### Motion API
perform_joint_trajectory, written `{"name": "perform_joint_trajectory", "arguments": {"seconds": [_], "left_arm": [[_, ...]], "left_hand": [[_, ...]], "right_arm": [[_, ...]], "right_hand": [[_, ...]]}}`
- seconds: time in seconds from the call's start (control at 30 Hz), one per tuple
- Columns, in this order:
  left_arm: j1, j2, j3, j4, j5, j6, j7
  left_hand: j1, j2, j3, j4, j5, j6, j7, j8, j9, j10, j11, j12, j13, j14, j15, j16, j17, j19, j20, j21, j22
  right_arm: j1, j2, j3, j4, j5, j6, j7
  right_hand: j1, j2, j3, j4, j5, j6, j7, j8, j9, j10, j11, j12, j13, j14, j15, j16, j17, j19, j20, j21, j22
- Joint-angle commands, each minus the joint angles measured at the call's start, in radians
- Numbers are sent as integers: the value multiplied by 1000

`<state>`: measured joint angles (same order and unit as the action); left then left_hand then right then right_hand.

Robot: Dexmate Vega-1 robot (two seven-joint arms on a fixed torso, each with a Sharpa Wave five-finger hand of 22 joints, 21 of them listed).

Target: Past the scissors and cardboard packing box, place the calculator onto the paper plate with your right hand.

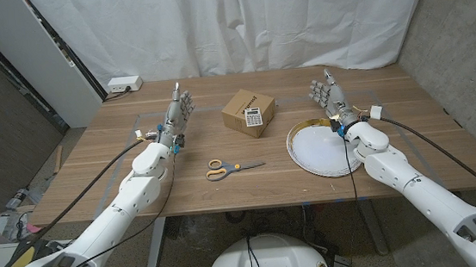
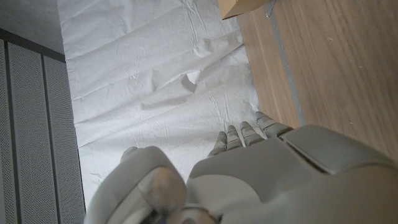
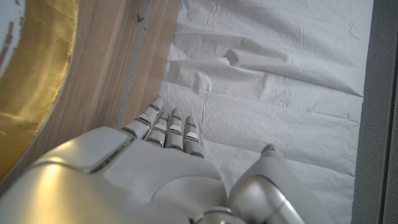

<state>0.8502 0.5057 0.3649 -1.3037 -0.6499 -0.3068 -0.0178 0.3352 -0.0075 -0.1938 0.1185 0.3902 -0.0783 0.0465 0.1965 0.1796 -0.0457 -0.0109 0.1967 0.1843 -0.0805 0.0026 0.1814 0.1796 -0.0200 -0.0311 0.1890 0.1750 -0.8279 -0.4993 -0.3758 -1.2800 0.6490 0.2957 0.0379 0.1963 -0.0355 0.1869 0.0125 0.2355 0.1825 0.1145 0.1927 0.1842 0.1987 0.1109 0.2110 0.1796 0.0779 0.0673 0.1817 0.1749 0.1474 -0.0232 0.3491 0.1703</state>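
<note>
A small grey calculator point(image 1: 253, 118) leans on top of the brown cardboard box point(image 1: 247, 111) at the table's middle back. Yellow-handled scissors point(image 1: 231, 168) lie in front of the box. The white paper plate point(image 1: 319, 150) with a gold rim point(image 3: 37, 87) sits to the right. My right hand point(image 1: 327, 92) stands open behind the plate, fingers stretched, holding nothing. My left hand point(image 1: 178, 109) stands open left of the box, also holding nothing. A corner of the box point(image 2: 244, 7) shows in the left wrist view.
A white power strip point(image 1: 123, 85) lies at the table's back left corner. A white curtain point(image 1: 237, 21) hangs behind the table. Bare wood lies between the box and the plate.
</note>
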Motion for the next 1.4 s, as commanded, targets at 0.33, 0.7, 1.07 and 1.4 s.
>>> {"name": "perform_joint_trajectory", "arguments": {"seconds": [0.33, 0.7, 1.07, 1.4], "left_arm": [[15, 2, -10, -7, -8, -9, 0], [-18, -6, 2, 5, 0, -2, -13], [-47, -14, 13, 16, 14, 1, -16], [-33, -1, 14, 2, 13, 12, -20]], "left_hand": [[17, 6, -7, -3, 4, -1, -2, 5, 5, -4, -2, 8, 1, -4, 1, 7, 1, -4, -37, 6, 2], [24, 15, -6, -4, 5, 5, -2, 6, 5, 2, -2, 9, 1, 3, 2, 9, 1, -3, -34, 7, 2], [31, 24, -4, -6, 4, 12, 0, 7, 5, 8, 1, 10, 1, 10, 2, 10, 1, -1, -32, 8, 2], [39, 33, -3, -8, 4, 19, 0, 8, 5, 17, 0, 13, 2, 15, 2, 10, 1, 3, -31, 9, 2]], "right_arm": [[-10, -2, -8, -26, -15, -6, -19], [-27, -41, 3, -84, -24, -4, -11], [-68, -74, 12, -171, -24, -11, -16], [-120, -92, 17, -240, -46, 7, -44]], "right_hand": [[10, 3, 5, -3, 3, 10, -7, 6, 4, 11, 1, 5, 2, 12, -4, 7, 3, 10, -1, -1, 5], [17, 9, 8, -7, 1, 11, -9, 6, 4, 15, 1, 6, 2, 14, -3, 7, 3, 12, -1, -6, 5], [26, 16, 12, -12, -1, 14, -10, 7, 4, 21, 1, 7, 3, 24, -3, 9, 3, 18, 1, -9, 5], [39, 23, 16, -19, -5, 26, -14, 11, 5, 35, -2, 12, 3, 37, -5, 12, 3, 31, 1, -12, 6]]}}
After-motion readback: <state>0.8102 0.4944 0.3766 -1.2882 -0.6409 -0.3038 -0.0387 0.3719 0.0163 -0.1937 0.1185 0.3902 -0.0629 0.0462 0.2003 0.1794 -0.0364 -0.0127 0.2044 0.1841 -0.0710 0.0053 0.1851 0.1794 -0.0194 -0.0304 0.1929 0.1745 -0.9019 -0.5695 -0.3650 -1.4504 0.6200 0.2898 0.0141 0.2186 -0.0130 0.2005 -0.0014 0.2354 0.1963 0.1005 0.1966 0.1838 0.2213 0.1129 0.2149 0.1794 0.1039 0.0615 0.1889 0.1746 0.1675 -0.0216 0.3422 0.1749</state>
